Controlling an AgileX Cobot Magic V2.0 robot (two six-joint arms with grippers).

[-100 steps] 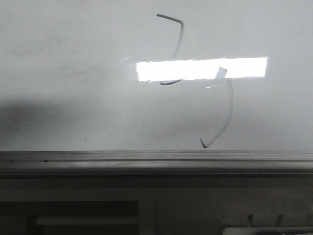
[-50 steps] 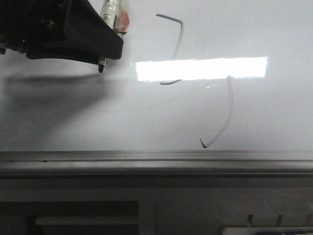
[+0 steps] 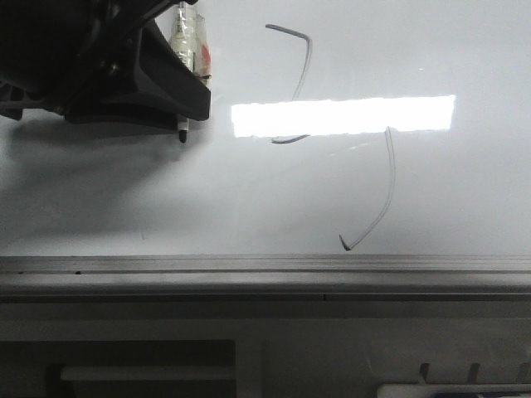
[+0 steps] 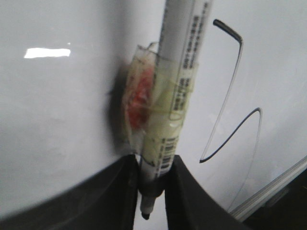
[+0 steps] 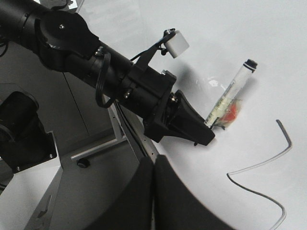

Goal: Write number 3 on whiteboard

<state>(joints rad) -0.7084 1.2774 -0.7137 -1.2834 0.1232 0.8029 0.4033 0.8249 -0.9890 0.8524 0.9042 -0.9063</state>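
The whiteboard (image 3: 124,199) fills the front view. The number 3 (image 3: 309,58) is drawn on it as two thin dark curves, the lower one (image 3: 392,178) ending near the rail. My left gripper (image 3: 184,116) is at the upper left, shut on a taped white marker (image 3: 189,41). The marker's tip (image 3: 182,134) points down near the board, left of the 3. In the left wrist view the marker (image 4: 180,72) sits between the fingers (image 4: 122,191), with the 3 (image 4: 228,30) beside it. My right gripper (image 5: 153,191) is shut and empty, off the board's edge.
A grey metal rail (image 3: 265,269) runs along the board's lower edge. A bright rectangular glare (image 3: 340,116) crosses the 3. A white tray edge (image 3: 448,388) shows below at the right. In the right wrist view the left arm (image 5: 120,81) reaches over the board, and a stand caster (image 5: 83,163) shows below it.
Earlier the board was bare of arms. The left gripper came in from the upper left with the marker and has since moved slightly down and right.
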